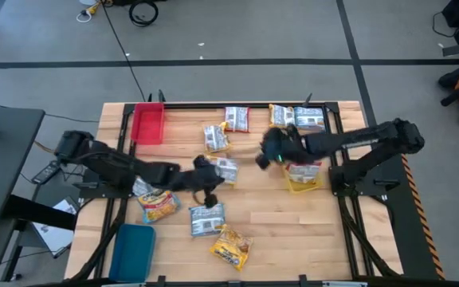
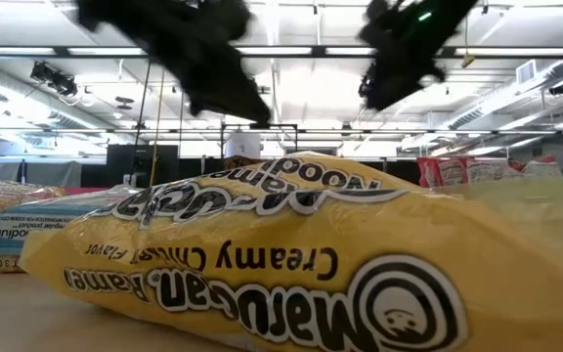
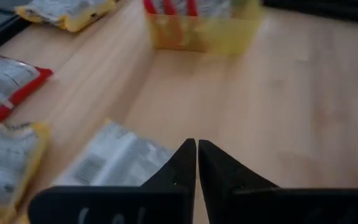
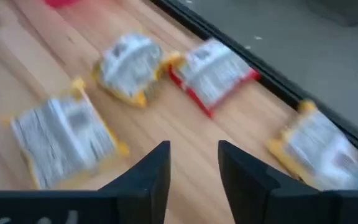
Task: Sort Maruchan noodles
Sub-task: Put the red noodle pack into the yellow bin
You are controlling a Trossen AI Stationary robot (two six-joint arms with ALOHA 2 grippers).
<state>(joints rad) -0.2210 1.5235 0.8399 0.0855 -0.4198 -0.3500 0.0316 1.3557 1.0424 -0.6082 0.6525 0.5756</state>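
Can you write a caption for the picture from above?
Two robot arms reach over noodle packets scattered on a wooden table.

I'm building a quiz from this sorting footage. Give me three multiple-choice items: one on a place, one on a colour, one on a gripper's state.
1. Where does the red tray lie, seen from above?
A. far left
B. near right
C. table centre

2. What colour is the tray at the near left corner?
A. yellow
B. blue
C. green

3. How are the left gripper fingers?
A. spread wide
B. pressed together, empty
C. clamped on a packet

Answers: 1 A, it sits by the far edge on the left; 2 B, it shows teal-blue; 3 B, the left wrist view shows the tips meeting with nothing between.
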